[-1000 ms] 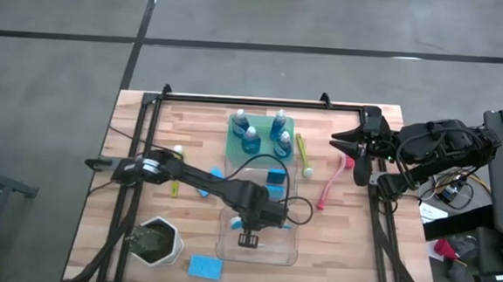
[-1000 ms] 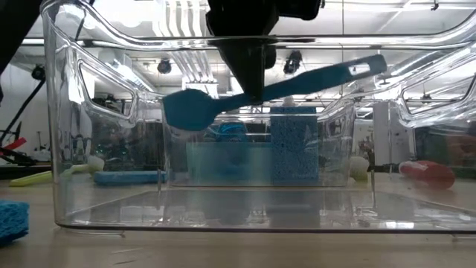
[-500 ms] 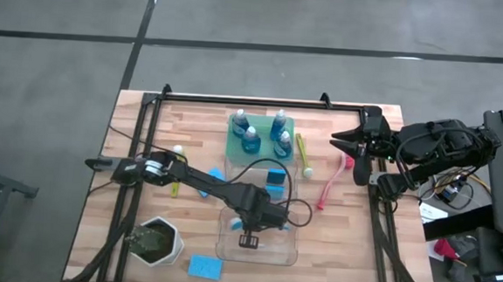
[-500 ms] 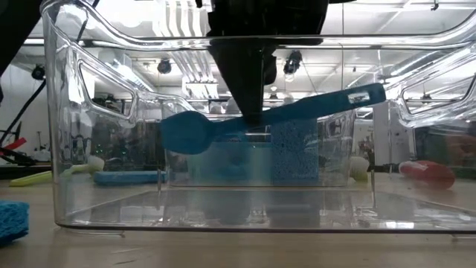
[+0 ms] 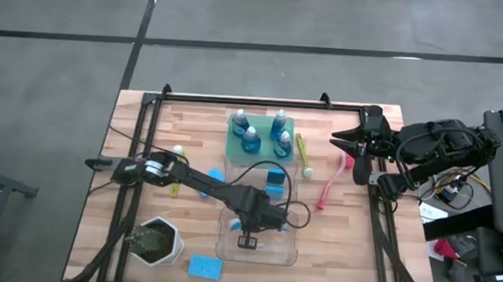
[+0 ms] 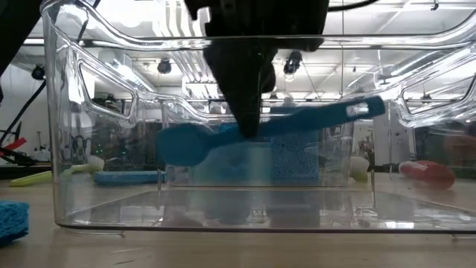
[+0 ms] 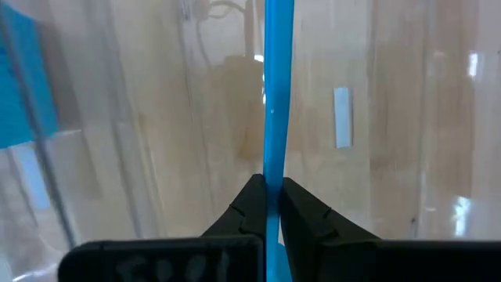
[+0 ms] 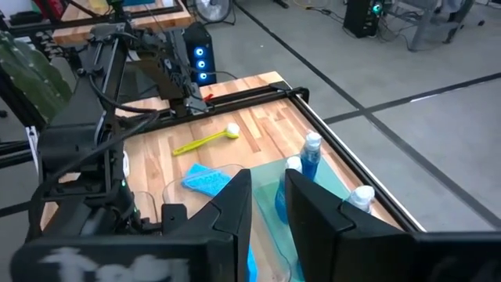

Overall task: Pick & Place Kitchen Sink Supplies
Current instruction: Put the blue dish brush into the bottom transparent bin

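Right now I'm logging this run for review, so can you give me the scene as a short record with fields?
Left pincer: shut on the blue brush, inside the clear bin
Brush: held off the bin floor, near level
Right pincer: idle at the table's far right edge, holds nothing
Green tray: four bottles standing on it
Loose on table: pink brush, yellow-green brush, blue sponge
Near left: white pot of greenery

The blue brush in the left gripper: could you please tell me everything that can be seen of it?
The blue brush is one slim piece of what looks like plastic, with a rounded head at one end and a flat handle with a light mark near its tip. It lies nearly level, handle end slightly higher, inside the clear bin above its floor. The left gripper is shut on its handle from above; nothing else visibly touches it.
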